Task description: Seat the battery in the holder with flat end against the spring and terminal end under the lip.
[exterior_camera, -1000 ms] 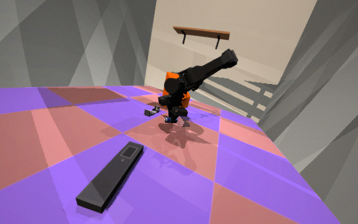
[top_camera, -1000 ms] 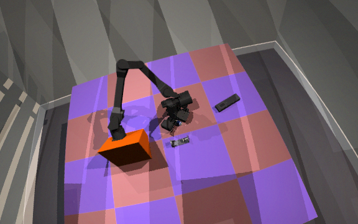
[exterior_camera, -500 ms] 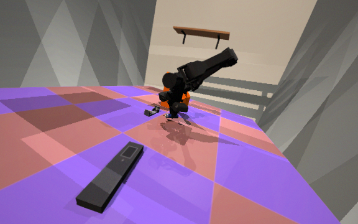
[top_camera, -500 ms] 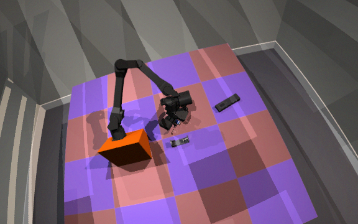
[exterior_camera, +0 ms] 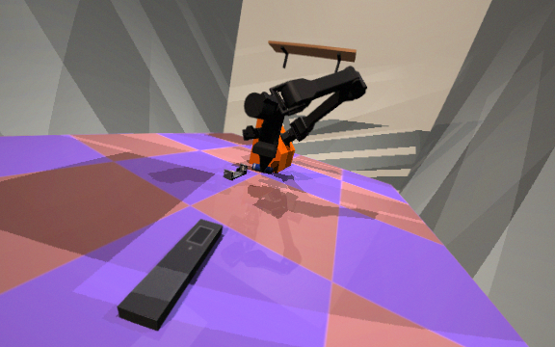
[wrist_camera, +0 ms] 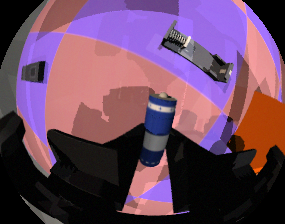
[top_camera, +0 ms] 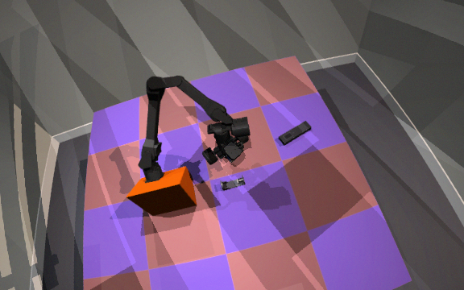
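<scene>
Battery (exterior_camera: 258, 168) (wrist_camera: 159, 129) | clamped in gripper (top_camera: 229, 155) (exterior_camera: 264, 166) (wrist_camera: 155, 129) | holder (top_camera: 232, 184) (exterior_camera: 235, 173) (wrist_camera: 200, 56) empty, apart from battery

Top view high, steep; exterior low, distant; wrist close; holder (top_camera: 232, 184) (exterior_camera: 235, 173) (wrist_camera: 199, 54) shared.

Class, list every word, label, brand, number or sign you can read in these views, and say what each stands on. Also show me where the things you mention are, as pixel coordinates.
No text can be read for certain.
Blue battery (exterior_camera: 256, 167) (wrist_camera: 159, 122): tiny marks on its white band, perhaps plus signs, too small to confirm.
Holder (top_camera: 232, 184) (exterior_camera: 235, 175) (wrist_camera: 199, 56): no legible text.
Dark oblong device (top_camera: 295, 133) (exterior_camera: 171, 272) (wrist_camera: 33, 72): a rectangular outline and a dot, no lettering visible.
</scene>
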Tool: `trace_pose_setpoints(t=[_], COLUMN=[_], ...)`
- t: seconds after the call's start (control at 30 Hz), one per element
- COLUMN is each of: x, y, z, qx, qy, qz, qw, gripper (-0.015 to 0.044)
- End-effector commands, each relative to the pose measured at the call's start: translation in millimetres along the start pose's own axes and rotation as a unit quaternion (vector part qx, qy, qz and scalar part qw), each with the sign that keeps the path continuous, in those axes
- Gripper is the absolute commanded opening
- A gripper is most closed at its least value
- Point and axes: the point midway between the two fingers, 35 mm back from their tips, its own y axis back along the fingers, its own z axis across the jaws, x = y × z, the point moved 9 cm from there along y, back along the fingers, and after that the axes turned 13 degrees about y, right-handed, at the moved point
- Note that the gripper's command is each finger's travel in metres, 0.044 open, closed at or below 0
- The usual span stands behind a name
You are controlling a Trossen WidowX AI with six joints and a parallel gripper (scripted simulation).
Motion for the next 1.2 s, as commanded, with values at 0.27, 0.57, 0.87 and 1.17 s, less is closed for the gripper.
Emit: trace_pose_setpoints(t=[0.27, 0.57, 0.87, 1.17], x=[-34.0, -55.4, -74.7, -79.8], y=[9.1, 15.1, 20.7, 21.7], z=[-23.1, -42.6, -63.7, -68.8], qx=[0.001, 0.001, 0.000, 0.001], qy=[-0.352, -0.586, -0.778, -0.820], qz=[-0.006, -0.006, -0.006, -0.004], qw=[0.936, 0.810, 0.628, 0.573], gripper=[0.0072, 0.0072, 0.0072, 0.0072])
